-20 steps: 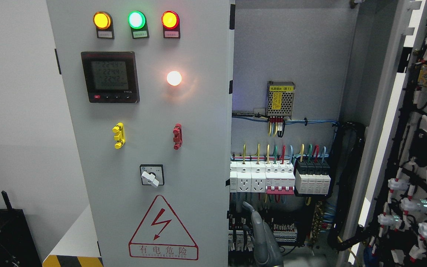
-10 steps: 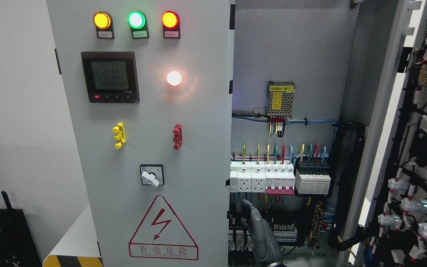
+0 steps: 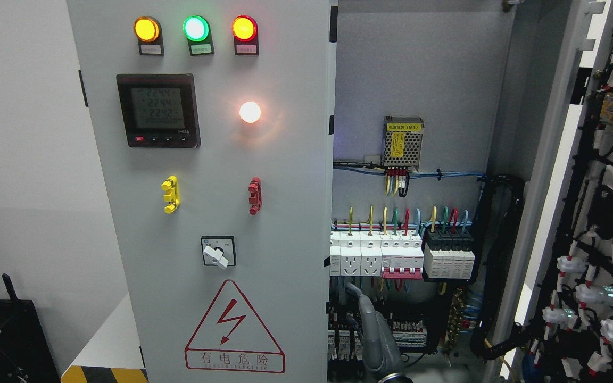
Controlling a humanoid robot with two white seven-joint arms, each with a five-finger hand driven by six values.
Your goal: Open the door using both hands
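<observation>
The cabinet fills the view, from about nine o'clock across to three. Its left door is shut and faces the camera, a tall flat steel panel with its long axis vertical. Its free edge runs up the centre at twelve to six, and its hinges are probably on the far left side.

The right door already stands swung out at three o'clock. Its inner face is turned to the view and is covered in wiring.

Both doors look stiff and fairly heavy. The mounted gear adds weight, so they would likely swing slowly and carry momentum. The painted faces look smooth and slippery. The best hold on the left door is likely its free vertical edge beside the opening, away from the breakers and loose wires, which look fragile.

The right hand rises at six o'clock, just right of that edge and in front of the lower terminals. Only a grey sliver of it shows, so I cannot tell its grip. It seems to hold nothing. The left hand is out of view.
</observation>
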